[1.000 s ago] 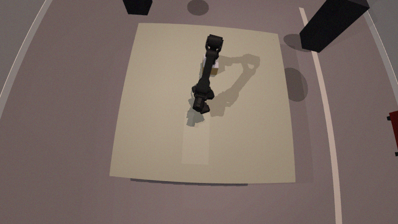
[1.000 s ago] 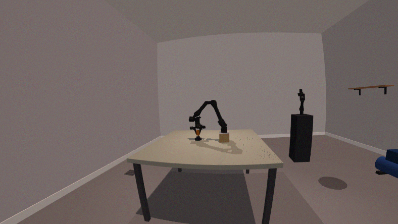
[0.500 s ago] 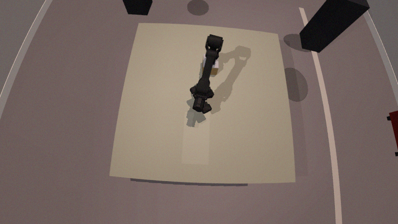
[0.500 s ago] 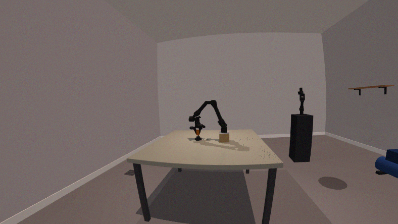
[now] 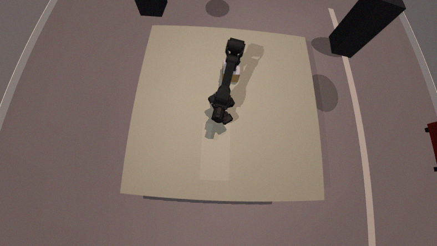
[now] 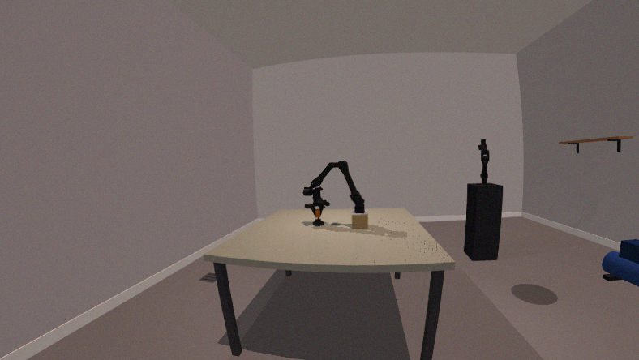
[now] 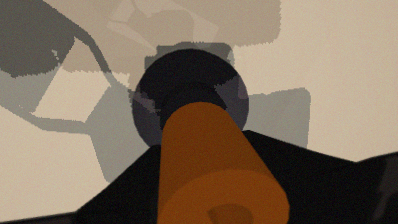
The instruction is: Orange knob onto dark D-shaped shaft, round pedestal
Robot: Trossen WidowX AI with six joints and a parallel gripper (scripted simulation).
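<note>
While pinching the orange cylindrical knob (image 6: pixel 318 213) (image 7: pixel 220 155) in the black two-fingered pincer (image 6: pixel 318 213), hovering or resting over the round dark pedestal (image 6: pixel 318 222) (image 7: pixel 187 67); cannot tell seating.

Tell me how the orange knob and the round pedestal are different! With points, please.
The knob (image 6: pixel 318 213) (image 7: pixel 215 150) is orange; the pedestal (image 6: pixel 318 223) (image 7: pixel 145 122) is dark. The knob is held in the gripper (image 6: pixel 318 216); the pedestal stands on the table (image 5: pixel 171 152) (image 6: pixel 331 250). The knob is narrow, the pedestal wider. Both look round.
</note>
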